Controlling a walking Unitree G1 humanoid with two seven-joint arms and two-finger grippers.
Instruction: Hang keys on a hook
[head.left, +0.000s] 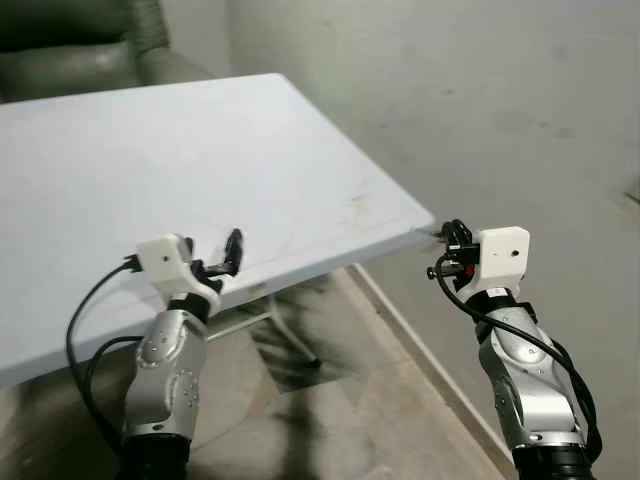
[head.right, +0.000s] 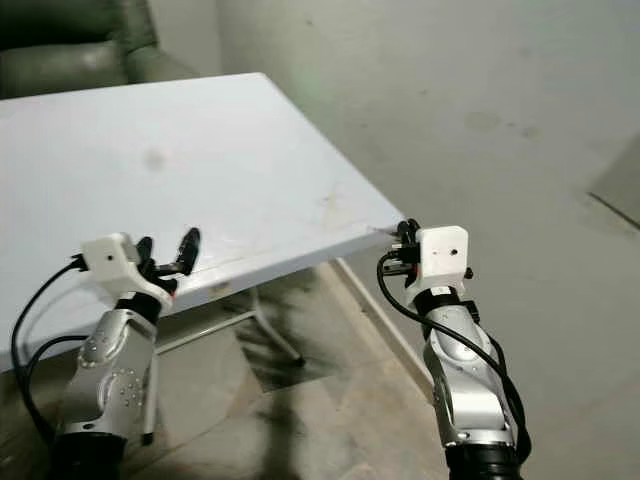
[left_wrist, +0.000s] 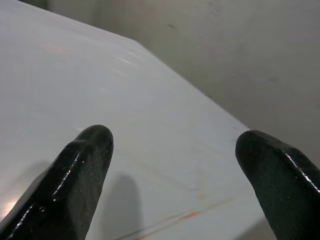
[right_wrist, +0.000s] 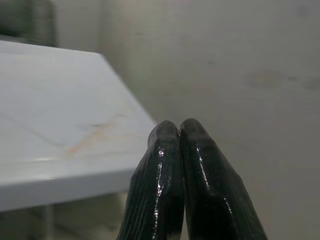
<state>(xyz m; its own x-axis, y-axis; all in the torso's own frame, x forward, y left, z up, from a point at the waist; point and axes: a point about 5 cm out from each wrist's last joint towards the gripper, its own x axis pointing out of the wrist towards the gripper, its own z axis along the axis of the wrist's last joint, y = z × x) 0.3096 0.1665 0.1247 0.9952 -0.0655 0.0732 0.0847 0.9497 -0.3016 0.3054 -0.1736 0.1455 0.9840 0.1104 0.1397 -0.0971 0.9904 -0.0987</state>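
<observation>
A white folding table (head.left: 200, 150) stood against a bare grey wall (head.left: 480, 80), a dark green armchair (head.left: 70, 45) behind its far left end.

The left gripper (head.left: 222, 258) hovered over the table's near edge, its two black fingers (left_wrist: 75, 175) spread apart with nothing between them. The right gripper (head.right: 402, 240) hung just off the table's right corner, its fingers (right_wrist: 165, 180) pressed together, pinching nothing. No keys or hook could be made out.
</observation>
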